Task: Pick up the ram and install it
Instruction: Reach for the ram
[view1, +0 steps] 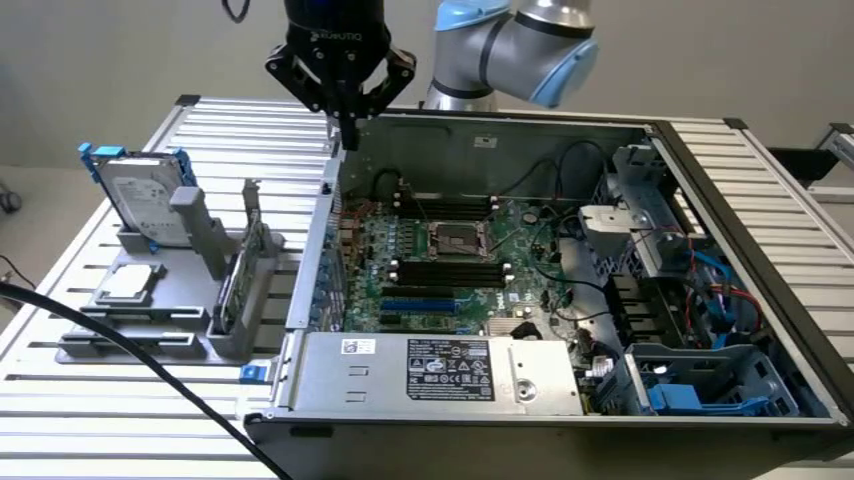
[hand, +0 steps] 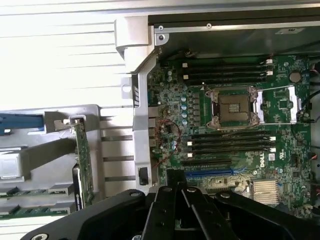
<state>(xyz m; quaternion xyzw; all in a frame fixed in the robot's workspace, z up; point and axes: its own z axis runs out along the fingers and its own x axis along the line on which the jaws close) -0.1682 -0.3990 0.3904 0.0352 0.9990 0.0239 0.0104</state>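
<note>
- The slatted metal table (view1: 761, 200) carries an open computer case (view1: 534, 122), with a grey parts holder (view1: 147, 322) beside it on the exterior view's left.
- Inside the case lies the motherboard (view1: 441, 255), with an open processor socket (view1: 454, 238) at its middle and rows of black memory slots (view1: 451, 272) on either side of the socket.
- The robot arm (view1: 534, 50) reaches in from behind the case.
- A silver hard drive (view1: 140, 195) in a blue frame stands upright at the far end of the holder.
- The gripper (view1: 348, 135) hangs high above the case's wall on the exterior view's left, near the far corner. It is well apart from the holder and touches nothing.
- Its jaws are pressed together into a single narrow tip and carry nothing; the wrist view shows the same closed pair (hand: 175, 177) over the board's edge.
- The ram (view1: 240, 280) sticks stand on their long edges in two slots of the holder, at its near end, green board showing in the wrist view (hand: 84, 165).
- A small square processor chip (view1: 130, 283) lies flat on the holder.
</note>
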